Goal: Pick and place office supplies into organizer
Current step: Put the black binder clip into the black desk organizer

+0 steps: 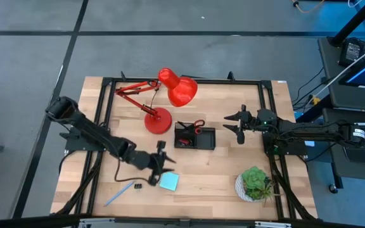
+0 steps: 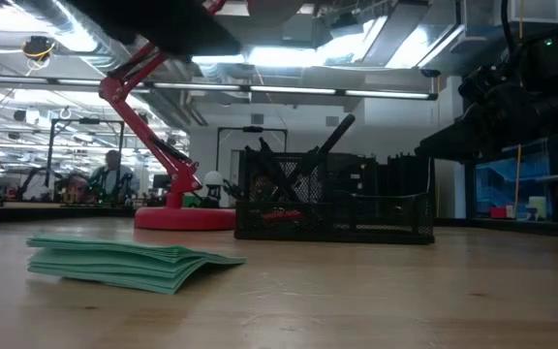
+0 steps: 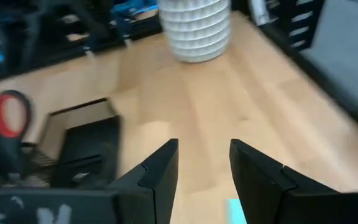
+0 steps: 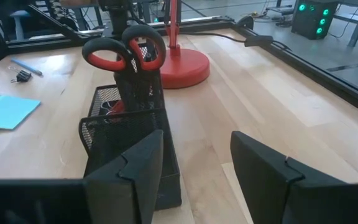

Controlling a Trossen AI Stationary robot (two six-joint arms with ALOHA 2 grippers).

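Red-handled scissors (image 4: 124, 53) already upright in black mesh organizer (image 1: 194, 137). Teal sticky-note pad (image 1: 168, 182), light-blue pen (image 1: 118, 194), probably binder clip (image 4: 22, 76) left on table. Left gripper (image 1: 161, 159) over pad, jaws apart, empty; right gripper (image 1: 239, 124) beside organizer, wide, empty.

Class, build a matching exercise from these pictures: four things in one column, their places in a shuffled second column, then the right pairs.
Things:
1. scissors
2. sticky pad
3. blue pen
4. plant

Places:
A. table's near right corner
B. flat on the table under the left gripper
C. upright in the organizer
D. on the table, left of the pad

Pairs: 1-C, 2-B, 3-D, 4-A
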